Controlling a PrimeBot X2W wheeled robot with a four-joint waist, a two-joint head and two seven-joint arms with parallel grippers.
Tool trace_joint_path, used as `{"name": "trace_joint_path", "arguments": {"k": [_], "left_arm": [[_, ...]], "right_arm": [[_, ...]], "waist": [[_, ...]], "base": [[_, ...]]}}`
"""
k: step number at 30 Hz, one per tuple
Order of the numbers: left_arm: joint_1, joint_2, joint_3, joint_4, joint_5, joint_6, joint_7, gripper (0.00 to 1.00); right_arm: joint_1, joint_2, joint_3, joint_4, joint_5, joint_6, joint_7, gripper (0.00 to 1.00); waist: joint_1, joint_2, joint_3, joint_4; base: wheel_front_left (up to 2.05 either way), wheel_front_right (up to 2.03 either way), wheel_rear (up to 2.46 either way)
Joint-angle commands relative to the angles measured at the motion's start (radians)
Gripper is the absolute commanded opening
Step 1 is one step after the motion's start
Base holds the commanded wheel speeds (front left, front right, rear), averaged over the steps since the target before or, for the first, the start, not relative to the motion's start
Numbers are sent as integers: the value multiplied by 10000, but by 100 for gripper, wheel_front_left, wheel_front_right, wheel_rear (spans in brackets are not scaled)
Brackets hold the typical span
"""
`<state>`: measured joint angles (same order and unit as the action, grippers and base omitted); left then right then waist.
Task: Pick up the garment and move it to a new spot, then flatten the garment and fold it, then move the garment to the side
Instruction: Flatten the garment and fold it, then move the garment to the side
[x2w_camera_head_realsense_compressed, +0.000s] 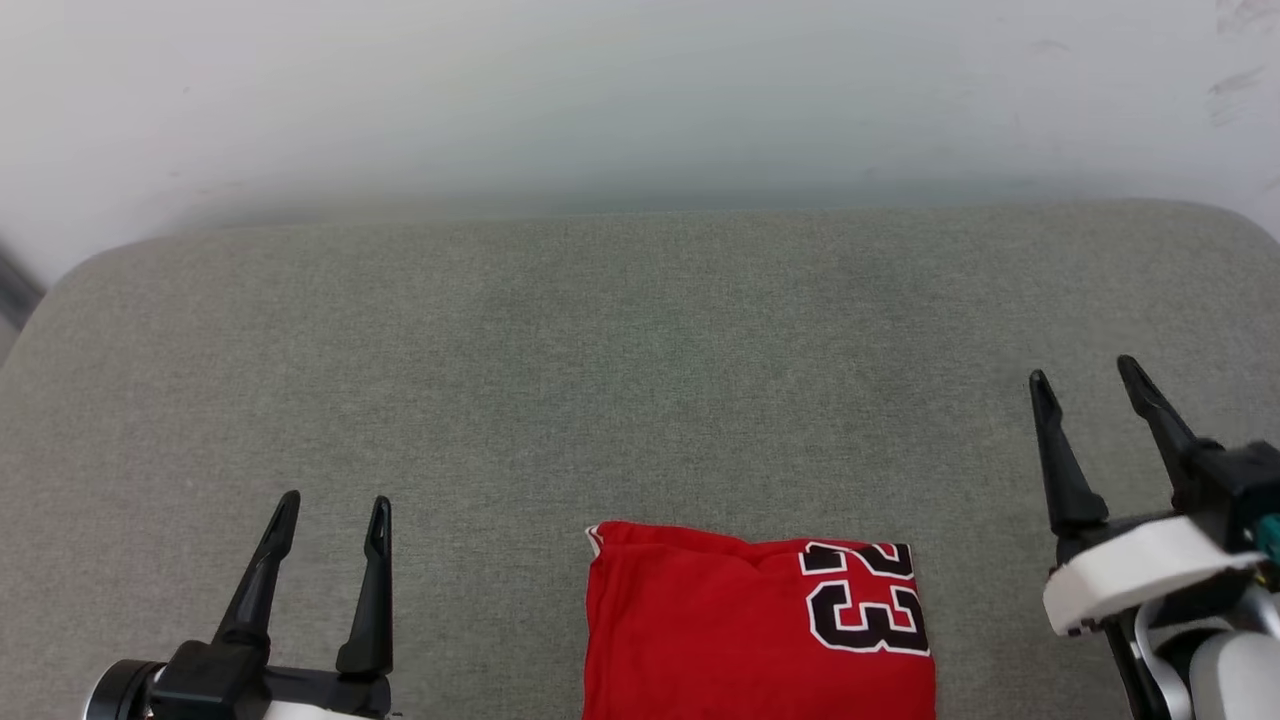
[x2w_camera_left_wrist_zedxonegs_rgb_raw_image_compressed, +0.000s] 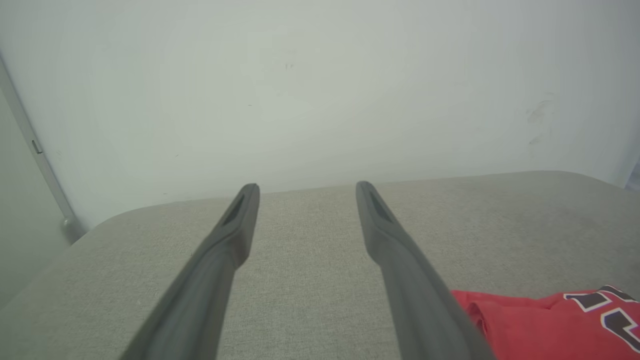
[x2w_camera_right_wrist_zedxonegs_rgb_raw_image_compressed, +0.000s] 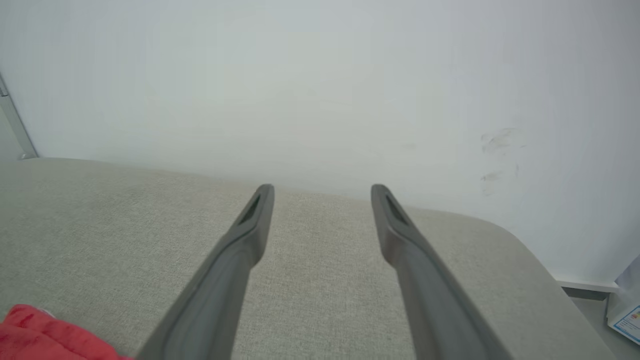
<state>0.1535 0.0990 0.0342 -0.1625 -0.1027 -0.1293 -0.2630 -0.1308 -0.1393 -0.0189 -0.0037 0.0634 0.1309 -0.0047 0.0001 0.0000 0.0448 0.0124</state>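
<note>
The garment, a red jersey folded into a compact rectangle with a black white-outlined "23" showing at its right end, lies on the grey cushioned surface at the bottom centre of the head view, running past the lower edge. My left gripper hovers open to its left, apart from it, nothing between the fingers. My right gripper stands open to its right and further back, also empty. The left wrist view catches the garment at lower right beside my left gripper. In the right wrist view a red corner of the garment sits lower left of my right gripper.
A pale wall rises straight behind the surface's back edge. The surface has rounded corners at the far left and far right. A vertical metal strip runs along the wall at the left. A small white carton stands on the floor past the right corner.
</note>
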Motion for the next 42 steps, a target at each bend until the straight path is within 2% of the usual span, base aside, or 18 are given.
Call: {"name": "trace_joint_path", "arguments": {"k": [1,6,9,18,31,34,36,42], "left_arm": [[-151,-45,-21,-30,-82,-12,-20,100],[-56,-97,-77,-7,-114,-12,-20,100],[100,-131,20,-2,-162,-12,-20,100],[235,-175,-32,49,-148,-12,-20,100],[117,-93,-64,183,-163,-12,-20,100],[63,-68,-94,197,-175,-12,-20,100],[35,-24,-89,199,-146,-12,-20,100],[-114,18,-105,253,-142,-12,-20,100]], "right_arm": [[421,162,-177,-290,-160,-5,-369,100],[1343,613,-509,-842,-184,-5,-1322,100],[1649,805,-357,-920,-137,-4,-1766,100],[1975,900,-217,-645,-73,-4,-2162,100],[1974,907,-223,-528,234,-4,-2093,100],[1959,909,67,-677,129,-4,-1701,100],[1911,898,269,-831,115,-5,-1064,100],[1764,498,1019,-1699,811,-5,2074,100]], "waist": [[-1,0,14,-9],[-1,0,-2,-14],[-1,0,-25,-61],[-1,0,-76,6],[-1,0,-44,66],[-1,0,15,104],[-1,0,89,111],[-1,0,313,194]], "base": [[0,0,0],[0,0,0],[0,0,0],[0,0,0],[0,0,0],[0,0,0],[0,0,0],[0,0,0]]}}
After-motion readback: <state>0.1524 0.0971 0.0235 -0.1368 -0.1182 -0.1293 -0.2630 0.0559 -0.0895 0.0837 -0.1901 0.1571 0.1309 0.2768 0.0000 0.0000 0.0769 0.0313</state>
